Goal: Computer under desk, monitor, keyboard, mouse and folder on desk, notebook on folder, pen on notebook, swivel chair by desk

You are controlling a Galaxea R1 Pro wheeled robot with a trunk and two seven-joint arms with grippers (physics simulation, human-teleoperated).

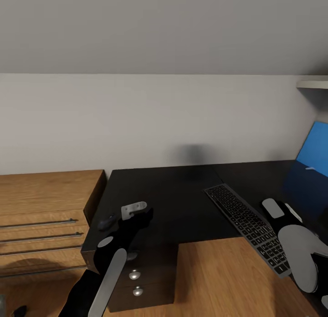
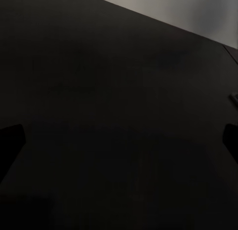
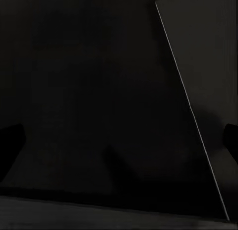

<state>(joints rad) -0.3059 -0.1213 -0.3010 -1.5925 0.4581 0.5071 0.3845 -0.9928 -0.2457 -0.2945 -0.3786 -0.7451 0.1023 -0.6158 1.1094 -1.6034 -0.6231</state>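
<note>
Here, my left gripper (image 1: 109, 222) hovers over the near-left corner of the desk (image 1: 173, 203), just above the drawer unit with its round silver knobs (image 1: 135, 275); in my left wrist view both fingertips (image 2: 11, 141) sit far apart at the edges of the picture with bare glossy black between them, so those jaws are released and hold nothing. My right gripper (image 1: 282, 214) rests low over the desk just beside the keyboard (image 1: 248, 226), which lies at a slant on the top; its fingertips (image 3: 10, 141) also stand wide with nothing gripped between them. The monitor's blue screen stands on the desk at the far right, partly cut off by the edge of the picture. I cannot make out the mouse from here. The risk, as I judge it, is on the right: that arm crowds the keyboard's near end, and a careless sweep could knock it towards the desk edge or shove it askew. On the left, dropping lower could strike the desk corner or the light-wood cabinet (image 1: 45, 203) alongside.
</note>
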